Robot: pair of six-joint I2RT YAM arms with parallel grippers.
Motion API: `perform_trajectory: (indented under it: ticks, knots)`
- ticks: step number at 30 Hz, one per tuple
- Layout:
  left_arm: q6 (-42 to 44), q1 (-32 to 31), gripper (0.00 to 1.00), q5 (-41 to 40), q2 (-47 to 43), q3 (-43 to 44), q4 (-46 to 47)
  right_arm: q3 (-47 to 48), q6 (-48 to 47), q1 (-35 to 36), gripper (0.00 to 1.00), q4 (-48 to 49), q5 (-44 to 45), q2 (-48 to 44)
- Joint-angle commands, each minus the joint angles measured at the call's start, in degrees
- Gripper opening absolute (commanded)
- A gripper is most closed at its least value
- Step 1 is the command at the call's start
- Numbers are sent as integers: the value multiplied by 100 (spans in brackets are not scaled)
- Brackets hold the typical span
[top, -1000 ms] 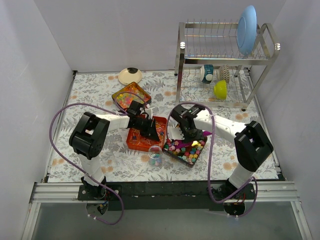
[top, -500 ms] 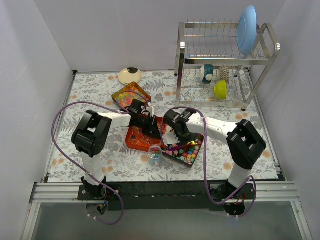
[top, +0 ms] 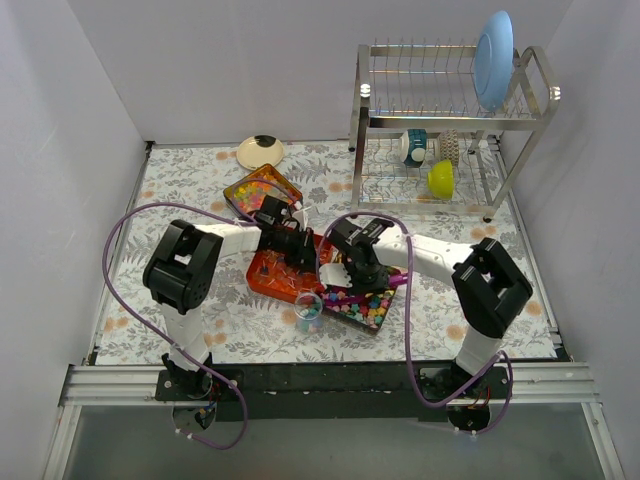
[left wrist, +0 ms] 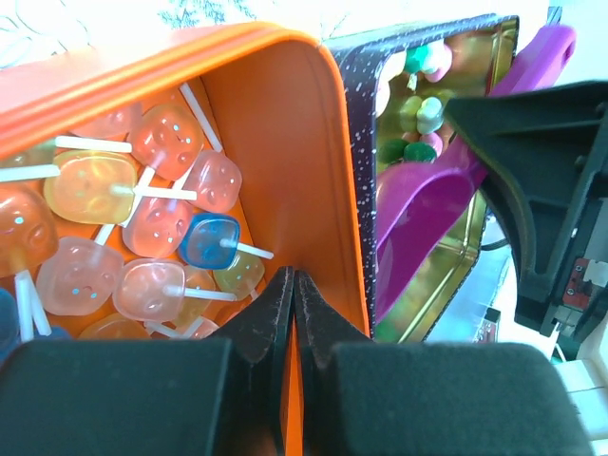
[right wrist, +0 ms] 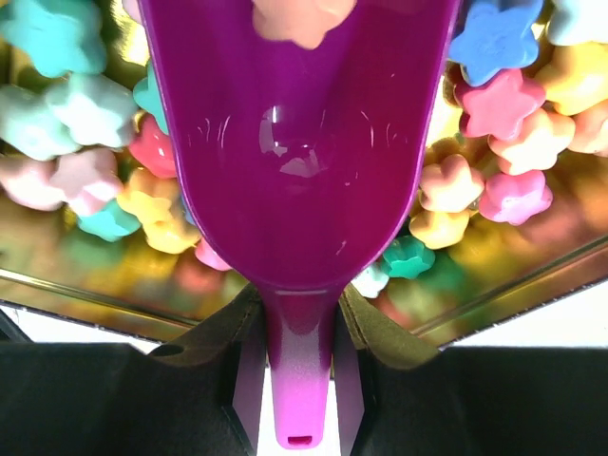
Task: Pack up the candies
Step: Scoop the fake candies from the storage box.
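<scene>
In the top view, the orange tray (top: 270, 276) is seen near the middle of the floral table (top: 180, 190). Bare cloth lies open left of the tray and on its near side. The dark tin (top: 372, 312) is crowded against the tray's right edge, and a clear cup (top: 309, 312) stands just off the tray's near right corner. A second tin of glossy beads (top: 258, 190) lies just beyond the tray. A cream bowl (top: 260, 152) and the dish rack (top: 450, 120) are set well apart from it, at the back. The left gripper (top: 303, 260) and right gripper (top: 353, 272) are bunched over the tray's right edge, so that edge is largely covered.

In the left wrist view, the left gripper (left wrist: 293, 285) is seen pinched tight on the orange tray's (left wrist: 275, 142) right wall. Translucent pieces on sticks (left wrist: 152, 218) lie inside. Just right of the wall, the dark tin (left wrist: 356, 142) and purple scoop (left wrist: 427, 199) are partly blocked by black hardware.

In the right wrist view, the purple scoop's (right wrist: 299, 171) handle is clamped between the fingers of the right gripper (right wrist: 299, 304). Pastel star pieces (right wrist: 494, 104) lie around the bowl of the scoop in the dark tin (right wrist: 494, 285). One peach piece (right wrist: 299, 14) in the scoop is cut off by the frame. The orange tray is not seen here.
</scene>
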Motion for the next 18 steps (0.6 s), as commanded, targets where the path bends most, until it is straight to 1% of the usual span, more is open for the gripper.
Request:
perform_trajectory:
  ticks: [1, 5, 9, 10, 12, 13, 16, 18]
  knots:
    - [58, 92, 0, 110, -84, 279, -9, -297, 270, -159, 1, 648, -991, -408]
    - [172, 242, 0, 189, -119, 471, -185, -991, -186, -379, 1, 1052, -1412, -909]
    - [452, 409, 0, 286, -198, 823, -589, -1309, -310, -528, 1, 1256, -1782, -1244]
    - [532, 418, 3, 303, -216, 893, -685, -1353, -319, -563, 1, 1317, -1817, -1340]
    - [664, 444, 13, 374, -286, 1121, -967, -1432, -337, -695, 1, 1361, -2010, -1420]
    - [847, 453, 22, 400, -313, 1192, -1089, -1450, -319, -757, 1, 1388, -2054, -1490]
    - [1138, 471, 38, 392, -383, 1500, -1538, -1493, -398, -1117, 1, 1362, -2546, -1674]
    - [1235, 532, 43, 322, -401, 1640, -1881, -1564, -494, -1293, 1, 1431, -2854, -1815]
